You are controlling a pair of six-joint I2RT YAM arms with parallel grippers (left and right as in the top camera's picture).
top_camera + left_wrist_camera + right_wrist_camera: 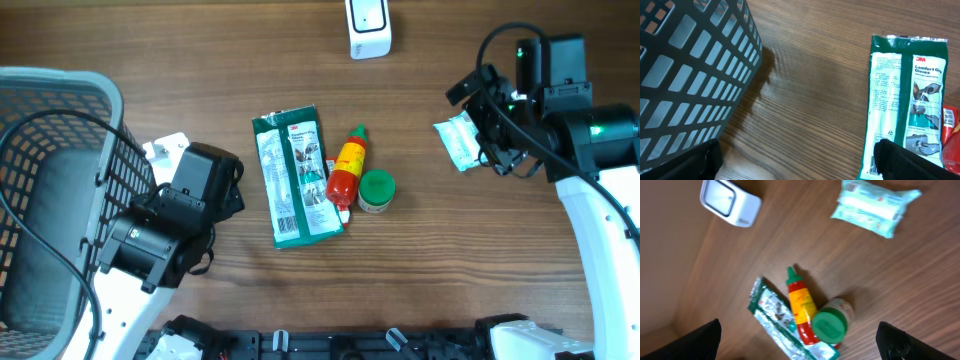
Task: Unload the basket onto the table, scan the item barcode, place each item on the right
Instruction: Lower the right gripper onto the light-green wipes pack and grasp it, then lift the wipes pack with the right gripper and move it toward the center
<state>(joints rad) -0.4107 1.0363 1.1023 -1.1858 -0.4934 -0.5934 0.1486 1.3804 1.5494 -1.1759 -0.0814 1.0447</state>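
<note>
Far left: grey slatted basket [60, 78] on the wooden table [200, 60]. Just beside it, left gripper [800, 162], fingers spread wide, clamping nothing. Next along, green gloves pack [296, 178] lying flat, long axis running away from the robot; reads "3M Comfort Grip Gloves" in the left wrist view. Touching its right edge, red sauce bottle [347, 170] with yellow label, green cap pointing away and a touch right. Beside that, small jar [376, 190] with green lid, upright. At the far edge, white scanner [368, 28]. And now the item: pale mint packet [458, 141], flat on the wood at the right, well apart from the jar, just beside the right arm. Long axis running roughly front to back, slightly tilted. Soft and pillowy, white and mint, crimped ends, small printed label at one end; print too blurred to read. Right gripper [800, 340], fingers wide apart, nothing between them.
</note>
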